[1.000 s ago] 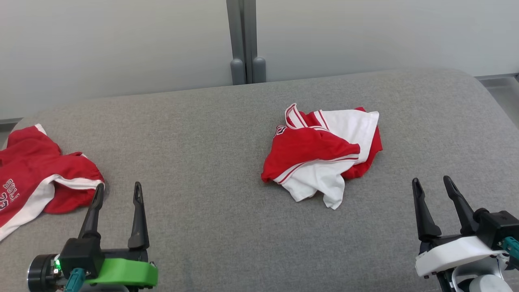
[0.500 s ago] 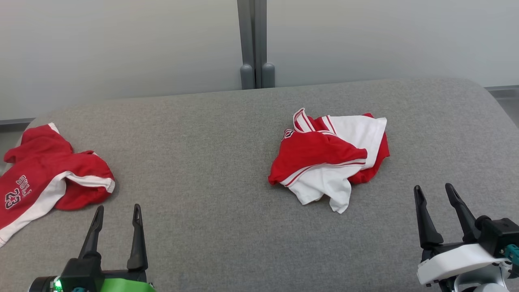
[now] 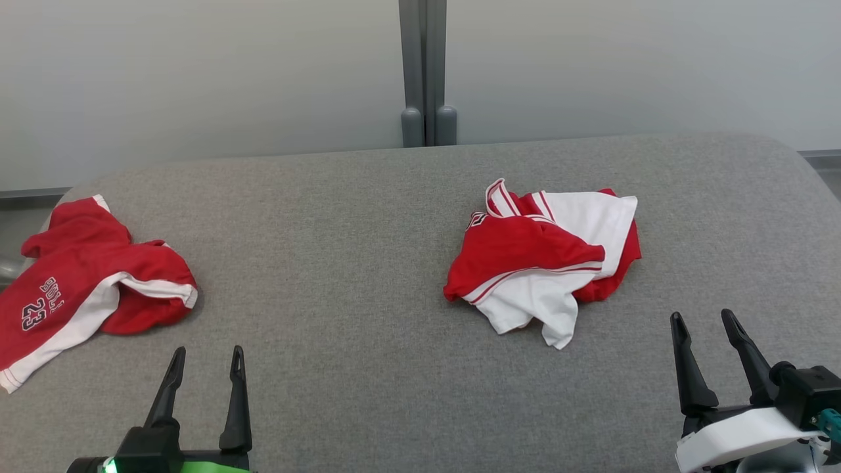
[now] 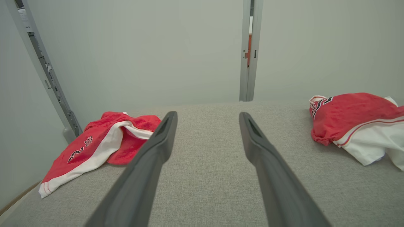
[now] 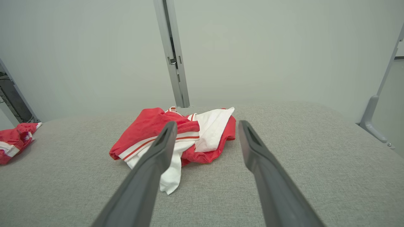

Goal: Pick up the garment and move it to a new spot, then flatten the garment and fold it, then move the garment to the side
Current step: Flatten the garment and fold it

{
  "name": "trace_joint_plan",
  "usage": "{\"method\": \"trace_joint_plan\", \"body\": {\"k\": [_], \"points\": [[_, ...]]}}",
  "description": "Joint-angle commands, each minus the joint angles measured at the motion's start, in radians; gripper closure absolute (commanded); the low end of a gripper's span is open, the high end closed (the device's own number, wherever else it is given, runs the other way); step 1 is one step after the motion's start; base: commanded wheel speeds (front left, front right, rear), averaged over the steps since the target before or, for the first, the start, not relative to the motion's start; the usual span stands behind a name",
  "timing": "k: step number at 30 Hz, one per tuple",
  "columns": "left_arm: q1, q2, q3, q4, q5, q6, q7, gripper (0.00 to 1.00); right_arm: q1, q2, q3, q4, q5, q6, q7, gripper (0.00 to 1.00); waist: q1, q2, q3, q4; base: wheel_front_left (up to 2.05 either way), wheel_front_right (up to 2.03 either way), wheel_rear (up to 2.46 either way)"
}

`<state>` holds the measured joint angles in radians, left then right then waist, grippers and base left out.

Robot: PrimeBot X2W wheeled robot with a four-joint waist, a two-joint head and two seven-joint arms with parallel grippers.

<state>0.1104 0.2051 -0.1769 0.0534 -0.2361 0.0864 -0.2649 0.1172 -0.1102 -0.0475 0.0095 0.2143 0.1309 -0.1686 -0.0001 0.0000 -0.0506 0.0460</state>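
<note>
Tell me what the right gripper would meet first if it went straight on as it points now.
Probably the crumpled red and white garment, the nearest thing ahead of the right gripper. Height is unclear, so it might pass above it.

On the padded table (image 3: 328, 263) the crumpled garment (image 3: 542, 259) lies right of the middle, and the numbered garment (image 3: 85, 282) lies well apart from it at the table's left edge. The left gripper (image 3: 207, 355) is over the near side, before and just right of the numbered garment, and the right gripper (image 3: 702, 316) is at the near right, before and to the right of the crumpled garment. An upright post (image 3: 427, 72) stands behind the table's far edge, against the wall (image 3: 197, 79).
</note>
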Motion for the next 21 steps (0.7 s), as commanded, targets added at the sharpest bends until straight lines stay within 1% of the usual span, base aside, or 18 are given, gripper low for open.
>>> {"method": "trace_joint_plan", "body": {"k": [1,8,13,21], "points": [[-0.006,0.002,0.000,0.006,0.001,-0.004,0.001,0.00,0.012,0.001,-0.001,-0.008,-0.011,0.000,0.003,0.00,0.0001,0.0000,0.001,0.001,0.00,0.00,0.00],[-0.024,-0.004,-0.001,0.028,-0.008,0.001,0.001,0.00,0.025,0.005,0.003,-0.027,-0.012,0.000,0.016,0.00,0.0001,0.0000,0.005,-0.003,0.00,0.00,0.00],[-0.032,0.006,0.001,0.037,-0.001,0.012,0.003,0.00,0.033,0.009,0.001,-0.037,-0.016,0.000,0.023,0.00,0.0001,0.0000,0.005,-0.006,0.00,0.00,0.00],[-0.029,0.018,0.008,0.010,-0.009,0.028,0.032,0.00,0.035,0.011,-0.005,-0.050,-0.020,0.000,0.034,0.00,0.0001,0.0000,0.001,-0.005,0.00,0.00,0.00]]}}
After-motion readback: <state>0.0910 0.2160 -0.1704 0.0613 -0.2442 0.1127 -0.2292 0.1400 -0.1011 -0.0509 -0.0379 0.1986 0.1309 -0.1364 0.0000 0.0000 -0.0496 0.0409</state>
